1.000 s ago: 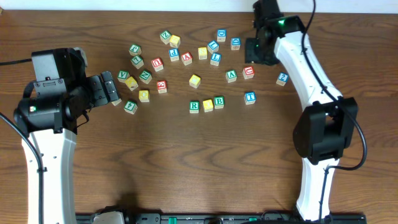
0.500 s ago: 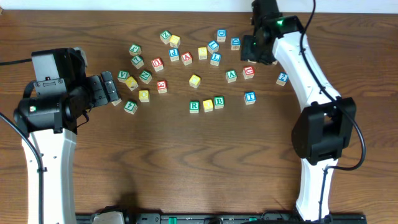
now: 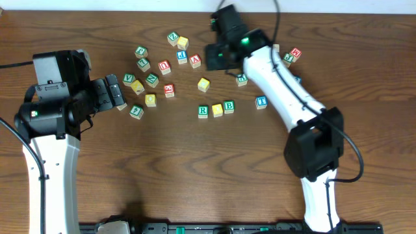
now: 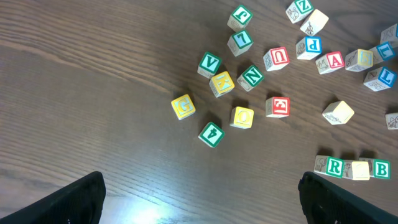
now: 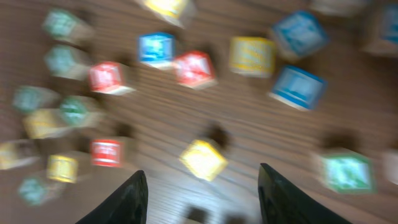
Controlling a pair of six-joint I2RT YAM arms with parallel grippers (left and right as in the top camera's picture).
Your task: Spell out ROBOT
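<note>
the dark brown wood-grain table (image 3: pixel 195 169) fills every view, its grain running lengthwise under a dull sheen. only the overhead view shows both white-shelled arms whole. the right arm (image 3: pixel 276 81) reaches slantwise across the far half of the table and hides some cubes beneath it. the left arm (image 3: pixel 49 149) stands by the left edge.

the left gripper (image 3: pixel 118 93), black and blocky, points at the scatter of cubes. its wrist view puts the two dark fingertips in the bottom corners, jaws spread wide with nothing between them. the right gripper (image 5: pixel 202 183) hangs above the far cluster. its wrist view is smeared and no letter can be read there, but the two black tapered fingers (image 5: pixel 127 199) stand partly apart with only bare table in the gap.

the small wooden cubes are square-edged, pale at the sides, with painted faces. near the table's middle the green-lettered r cube (image 3: pixel 203 111), a plain yellow-faced cube (image 3: pixel 217 110) and the green-lettered b cube (image 3: pixel 229 106) sit side by side in a close row. the left wrist view shows their letters sharply. the blue-lettered t cube (image 3: pixel 260 101), seen only from overhead, lies apart from the row on the right arm's side. a second yellow-faced cube (image 3: pixel 203 84), turned cornerwise, lies alone beyond the row, and in the right wrist view it lies just ahead of the fingers.
</note>
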